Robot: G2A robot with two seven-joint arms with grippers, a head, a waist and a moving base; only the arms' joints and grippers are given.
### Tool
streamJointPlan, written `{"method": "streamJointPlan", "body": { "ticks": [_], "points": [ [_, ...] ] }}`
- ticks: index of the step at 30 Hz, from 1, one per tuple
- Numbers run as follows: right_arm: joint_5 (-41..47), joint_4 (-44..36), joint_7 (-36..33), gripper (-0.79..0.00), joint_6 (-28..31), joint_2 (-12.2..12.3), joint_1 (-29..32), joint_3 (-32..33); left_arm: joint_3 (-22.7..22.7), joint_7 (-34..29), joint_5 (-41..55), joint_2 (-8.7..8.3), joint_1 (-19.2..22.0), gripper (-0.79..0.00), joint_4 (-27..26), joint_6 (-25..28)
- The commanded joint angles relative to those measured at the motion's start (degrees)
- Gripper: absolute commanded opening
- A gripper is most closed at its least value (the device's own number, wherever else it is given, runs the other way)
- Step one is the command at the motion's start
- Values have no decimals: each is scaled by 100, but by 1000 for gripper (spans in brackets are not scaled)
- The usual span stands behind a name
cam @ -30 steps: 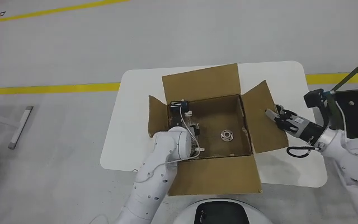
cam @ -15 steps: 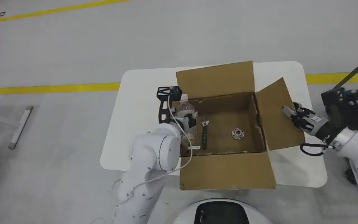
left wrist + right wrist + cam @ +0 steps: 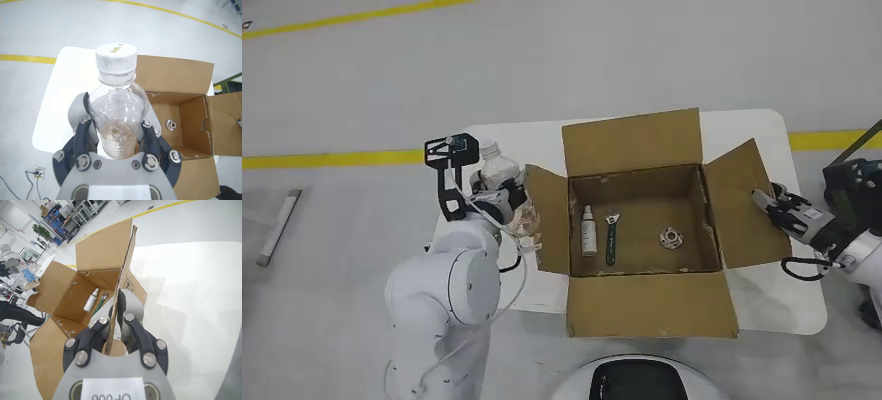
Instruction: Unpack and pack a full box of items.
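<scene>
Unpacking: left gripper is clamping the bottle beside the box, right gripper pinching its flap; next it's likely needing a bare table spot.

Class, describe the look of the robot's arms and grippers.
Both arms are glossy white rounded shells: left arm with a white cable, right arm with a black cable. Left gripper and right gripper: grey plates, silver screws, black linkages.

White rounded table w/ open cardboard box, flaps out, ctr-right
</scene>
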State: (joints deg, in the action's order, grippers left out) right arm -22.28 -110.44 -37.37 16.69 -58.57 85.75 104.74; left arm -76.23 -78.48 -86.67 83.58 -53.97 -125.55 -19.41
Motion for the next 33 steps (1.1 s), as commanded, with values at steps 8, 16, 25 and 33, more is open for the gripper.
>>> {"method": "streamJointPlan", "body": {
  "ticks": [8,16,25,33],
  "points": [
    [-37,-31,53,-785,27,16,84,1,-674,-286,-694,-99,-516,-785,435,625],
    [-86,-30,67,-785,28,34,109,18,-602,-486,-965,-128,-807,-785,1224,1193],
    [-173,-60,114,-785,17,49,129,-13,-602,-486,-965,-128,-807,-785,1224,1193],
    [-214,-72,148,-785,64,62,151,-32,-275,-186,-880,-109,-973,-785,1586,1415]
  ]
}}
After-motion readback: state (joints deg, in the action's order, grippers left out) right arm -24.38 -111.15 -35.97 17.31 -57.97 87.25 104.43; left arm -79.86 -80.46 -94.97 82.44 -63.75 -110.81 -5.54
